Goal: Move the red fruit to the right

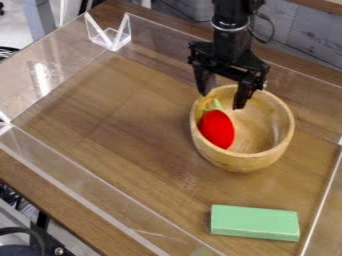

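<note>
The red fruit [217, 127] lies inside the wooden bowl [273, 144], against its left inner wall, with a bit of green at its top end. My gripper [223, 93] hangs just above the bowl's back-left rim with its black fingers spread apart. It is open and nothing sits between the fingers. The fruit rests free below and slightly in front of the fingertips.
A green rectangular block [255, 221] lies near the front right of the wooden tabletop. Clear plastic walls [54, 75] fence the work area on all sides. A small clear bracket [110, 33] stands at the back left.
</note>
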